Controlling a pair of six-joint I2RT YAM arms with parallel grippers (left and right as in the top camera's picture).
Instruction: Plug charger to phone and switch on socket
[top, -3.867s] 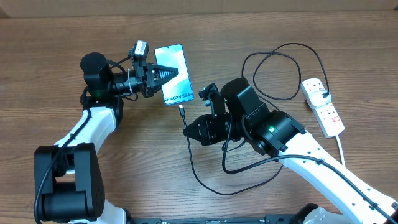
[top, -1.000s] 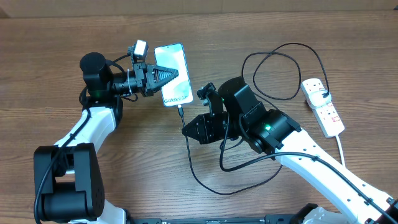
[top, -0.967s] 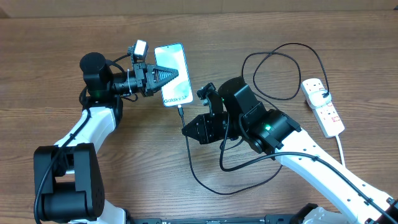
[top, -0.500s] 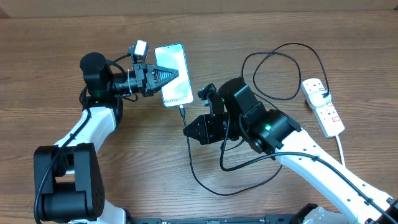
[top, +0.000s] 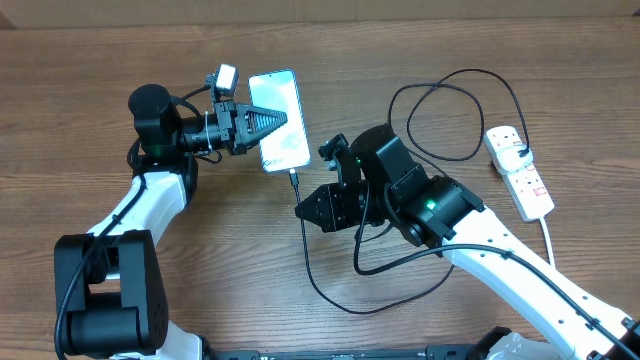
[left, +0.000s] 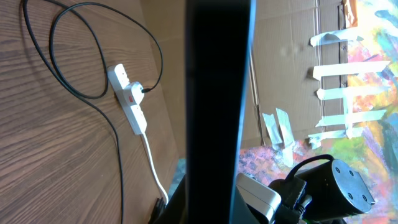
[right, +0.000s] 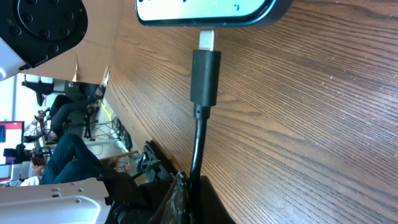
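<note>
The phone is held above the table, screen up. My left gripper is shut on its left edge; in the left wrist view the phone is a dark bar between the jaws. My right gripper is shut on the charger cable just below the phone. In the right wrist view the connector has its metal tip touching the phone's bottom edge; I cannot tell how far it is inserted. The cable loops right to a black plug in the white socket strip.
The cable's slack loops on the table under my right arm, and another loop lies behind it. The strip's white cord runs toward the front right. The strip also shows in the left wrist view. Cardboard stands behind the table.
The phone's screen text has faded. My right gripper with the connector has barely moved; the left gripper holds still.
</note>
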